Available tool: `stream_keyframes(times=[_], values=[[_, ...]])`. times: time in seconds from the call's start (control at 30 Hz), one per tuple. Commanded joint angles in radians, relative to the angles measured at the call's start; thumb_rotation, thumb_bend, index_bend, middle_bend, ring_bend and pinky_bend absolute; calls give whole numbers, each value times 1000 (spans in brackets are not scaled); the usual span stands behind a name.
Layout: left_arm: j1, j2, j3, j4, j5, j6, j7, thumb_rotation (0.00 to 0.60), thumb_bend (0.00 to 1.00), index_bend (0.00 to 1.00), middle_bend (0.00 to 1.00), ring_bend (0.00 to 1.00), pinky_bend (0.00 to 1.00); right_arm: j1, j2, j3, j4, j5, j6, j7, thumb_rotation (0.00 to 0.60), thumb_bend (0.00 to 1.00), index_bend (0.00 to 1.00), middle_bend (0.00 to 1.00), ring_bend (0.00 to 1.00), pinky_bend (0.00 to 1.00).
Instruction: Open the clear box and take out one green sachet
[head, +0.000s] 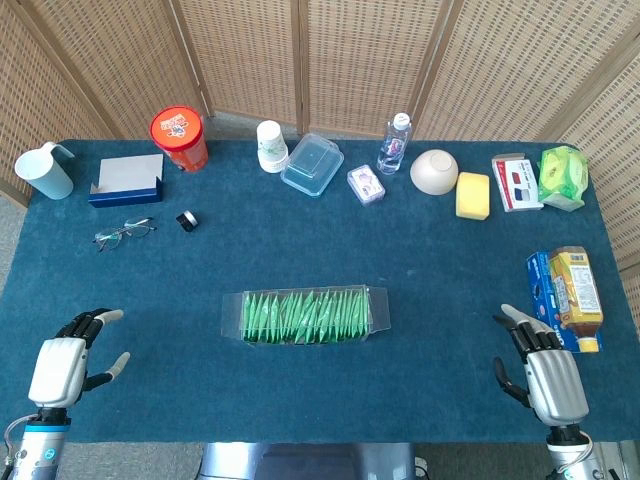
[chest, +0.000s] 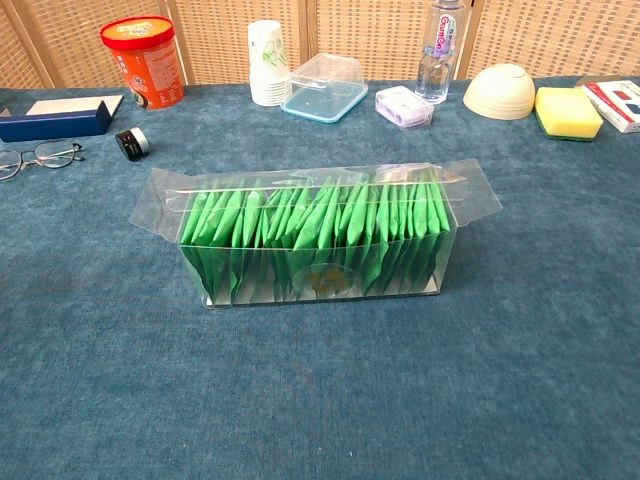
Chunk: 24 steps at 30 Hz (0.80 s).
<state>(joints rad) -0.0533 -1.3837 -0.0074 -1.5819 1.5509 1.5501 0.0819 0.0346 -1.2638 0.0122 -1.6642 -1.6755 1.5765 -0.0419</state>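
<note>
A long clear box (head: 305, 315) (chest: 318, 240) lies in the middle of the blue table, packed with a row of upright green sachets (head: 300, 318) (chest: 310, 235). Its end flaps stick out to both sides, and the lid flaps look folded over the top. My left hand (head: 68, 362) hovers at the near left corner, fingers apart, holding nothing. My right hand (head: 540, 365) is at the near right, fingers also spread and empty. Both hands are far from the box. The chest view shows neither hand.
Along the far edge stand a blue mug (head: 45, 171), a navy card box (head: 125, 181), an orange tub (head: 179, 138), paper cups (head: 271, 146), a clear lidded container (head: 312, 165), a water bottle (head: 394, 143), a bowl (head: 434, 171) and a yellow sponge (head: 473, 195). Glasses (head: 124, 233) lie left. A juice bottle (head: 577, 297) lies by my right hand.
</note>
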Motion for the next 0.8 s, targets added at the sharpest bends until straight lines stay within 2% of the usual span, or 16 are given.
stream_keyframes(times=[0.03,0.6,0.8], values=[[-1,2,-2,-3,-2,-2,3,600,201,269,275,241,356,2,-1,1,0,-1,-1,-1,600,474,183,173,181,231],[-26,12,0,-25,27,-27,23,600,201,269,275,246,356,-27,-3,-9,26,-1,43,29,600,475,183,173,181,231],[-65,30,-11,-71,33,-78,8,600,201,268,275,245,356,-18,-5,0,11,-2,37,12,600,475,183,173,181,231]])
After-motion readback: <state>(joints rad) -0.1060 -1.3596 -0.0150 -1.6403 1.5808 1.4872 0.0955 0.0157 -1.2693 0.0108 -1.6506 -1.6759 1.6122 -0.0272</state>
